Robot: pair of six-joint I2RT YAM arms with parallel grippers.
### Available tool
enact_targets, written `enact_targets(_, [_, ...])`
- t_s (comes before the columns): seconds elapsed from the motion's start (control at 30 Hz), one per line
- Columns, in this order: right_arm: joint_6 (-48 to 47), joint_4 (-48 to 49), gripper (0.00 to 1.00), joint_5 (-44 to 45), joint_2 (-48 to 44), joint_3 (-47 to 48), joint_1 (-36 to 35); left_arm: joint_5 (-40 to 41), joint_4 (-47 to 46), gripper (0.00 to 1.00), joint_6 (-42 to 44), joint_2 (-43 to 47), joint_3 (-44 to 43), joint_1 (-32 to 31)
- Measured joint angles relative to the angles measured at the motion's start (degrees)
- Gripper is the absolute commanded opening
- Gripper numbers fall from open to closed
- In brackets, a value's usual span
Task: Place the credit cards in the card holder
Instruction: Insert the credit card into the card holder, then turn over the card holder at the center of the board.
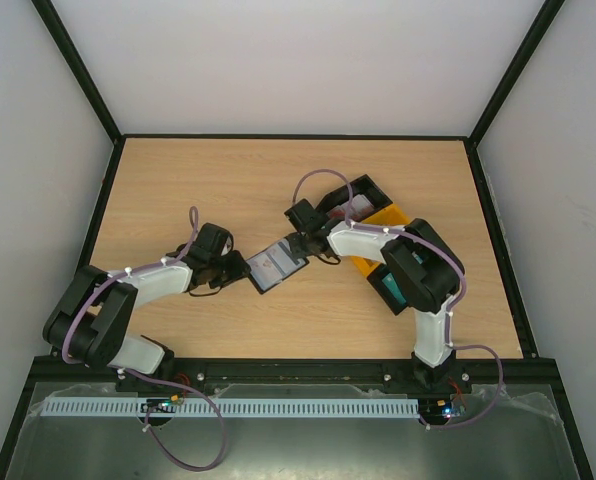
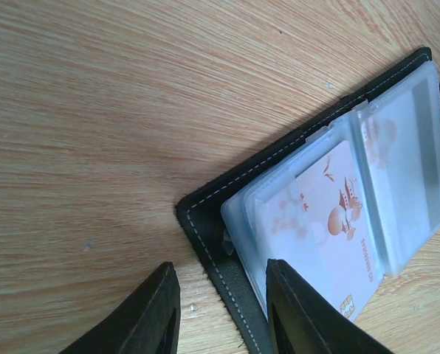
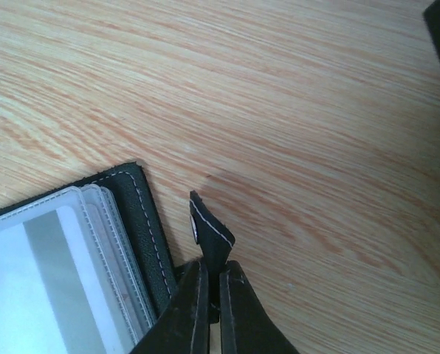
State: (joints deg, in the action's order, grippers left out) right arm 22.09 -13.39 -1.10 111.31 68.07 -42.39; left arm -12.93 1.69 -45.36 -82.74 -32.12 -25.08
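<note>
Inside the right tool (image 3: pixel 213 271) sits the holder's tab (image 3: pixel 208 227).

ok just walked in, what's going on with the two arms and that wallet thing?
The card holder lies open on the table, clear sleeves facing up. The right gripper is shut on its clasp tab, holding that side. The left gripper is open, with a finger on either side of the holder's opposite edge. One pale pink card looks partly slid into a sleeve, with one end sticking out.
</note>
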Motion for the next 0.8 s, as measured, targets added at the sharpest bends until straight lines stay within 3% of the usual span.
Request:
enact_targets(0.2, [0.7, 0.0, 0.02, 0.7, -0.8, 0.0, 0.0, -0.2, -0.2, 0.34, 0.0, 0.0, 0.1, 0.0])
enact_targets(0.4, [1.2, 0.0, 0.02, -4.2, -5.7, -0.1, 0.0, -1.0, -1.7, 0.3, 0.0, -0.7, 0.3, 0.0])
enact_targets(0.8, [6.7, 5.0, 0.02, -26.3, -10.7, -3.0, -0.3, -3.0, -10.2, 0.21, -2.3, -4.7, 0.8, 0.0])
